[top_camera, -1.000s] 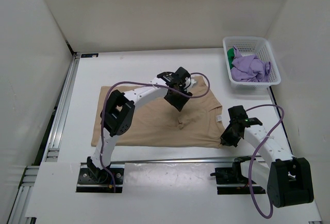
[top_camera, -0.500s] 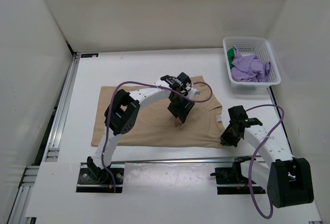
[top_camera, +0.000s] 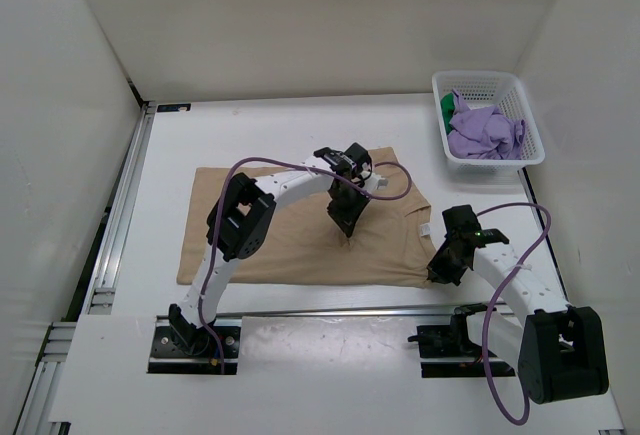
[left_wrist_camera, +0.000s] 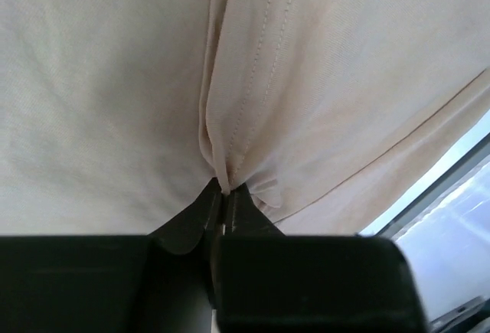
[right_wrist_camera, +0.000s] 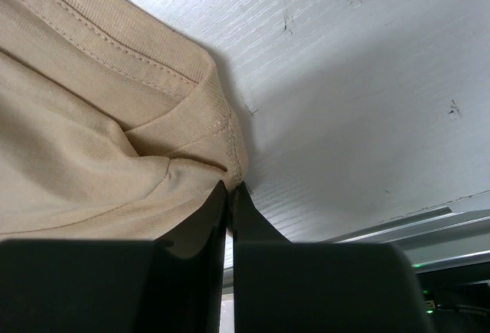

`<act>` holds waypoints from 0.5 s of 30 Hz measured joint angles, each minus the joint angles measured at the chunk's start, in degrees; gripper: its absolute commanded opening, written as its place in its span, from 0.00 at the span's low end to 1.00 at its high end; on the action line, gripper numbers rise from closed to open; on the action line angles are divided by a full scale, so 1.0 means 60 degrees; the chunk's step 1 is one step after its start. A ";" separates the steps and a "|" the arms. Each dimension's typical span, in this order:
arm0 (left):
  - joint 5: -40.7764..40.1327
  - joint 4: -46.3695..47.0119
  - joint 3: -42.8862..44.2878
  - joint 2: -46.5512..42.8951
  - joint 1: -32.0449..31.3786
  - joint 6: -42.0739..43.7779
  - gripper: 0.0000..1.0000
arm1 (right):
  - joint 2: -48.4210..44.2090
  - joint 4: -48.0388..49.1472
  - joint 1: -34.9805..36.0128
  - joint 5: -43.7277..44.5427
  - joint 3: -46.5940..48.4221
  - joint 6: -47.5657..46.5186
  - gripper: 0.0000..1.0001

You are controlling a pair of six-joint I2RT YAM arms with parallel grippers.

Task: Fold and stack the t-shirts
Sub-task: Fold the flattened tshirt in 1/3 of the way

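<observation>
1. Tan, soft woven cloth: the tan t-shirt point(top_camera: 300, 250) lay spread across the centre of the frame on the white table point(top_camera: 300, 125).
2. The left gripper point(top_camera: 346, 232), at mid-frame, was clamped on a pinched ridge of seamed fabric. The right gripper point(top_camera: 436, 275), at lower right, was clamped on the shirt's hemmed corner.
3. Handling, as judged: light, limp and not fragile. It would probably sag and drag, so hems, seams or corners offer the surest hold.
4. Count: three t-shirts. One was tan; the purple t-shirt point(top_camera: 482, 130) and green t-shirt point(top_camera: 447, 107) sat bundled in one white basket point(top_camera: 480, 76) at upper right.
</observation>
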 measured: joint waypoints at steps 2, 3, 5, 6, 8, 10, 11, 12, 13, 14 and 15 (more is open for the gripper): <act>-0.0062 0.0000 0.0033 0.0000 0.0007 0.0044 0.10 | 0.0000 0.0000 0.0000 0.0000 0.0000 0.0000 0.00; -0.0131 -0.0004 0.0047 0.0000 0.0040 0.0040 0.10 | 0.0000 0.0000 0.0000 0.0000 0.0000 -0.0004 0.00; -0.0317 -0.0007 0.0062 0.0000 0.0047 0.0040 0.10 | 0.0000 0.0000 0.0000 0.0000 0.0000 -0.0004 0.00; -0.0441 -0.0015 0.0069 0.0000 0.0051 0.0040 0.10 | 0.0000 0.0004 0.0000 0.0000 0.0000 -0.0004 0.00; -0.0758 -0.0029 0.0106 0.0000 0.0058 0.0040 0.16 | 0.0004 0.0000 0.0000 0.0000 0.0000 0.0000 0.00; -0.1096 -0.0022 0.0127 0.0000 0.0058 0.0040 0.23 | 0.0004 0.0000 0.0000 0.0004 0.0000 0.0004 0.00; -0.1268 -0.0022 0.0131 0.0000 0.0055 0.0051 0.31 | 0.0004 0.0000 0.0000 0.0004 0.0000 0.0004 0.00; -0.1392 -0.0018 0.0135 0.0000 0.0055 0.0055 0.38 | 0.0004 0.0000 0.0000 0.0004 0.0000 0.0004 0.00; -0.1508 -0.0029 0.0146 0.0000 0.0055 0.0058 0.45 | 0.0004 0.0000 0.0000 0.0007 0.0000 0.0004 0.00; -0.1657 -0.0022 0.0149 0.0000 0.0058 0.0040 0.53 | 0.0004 0.0000 0.0000 0.0007 0.0000 0.0004 0.00; -0.1738 -0.0022 0.0149 0.0000 0.0058 0.0087 0.54 | 0.0004 0.0000 0.0000 0.0007 0.0000 0.0004 0.00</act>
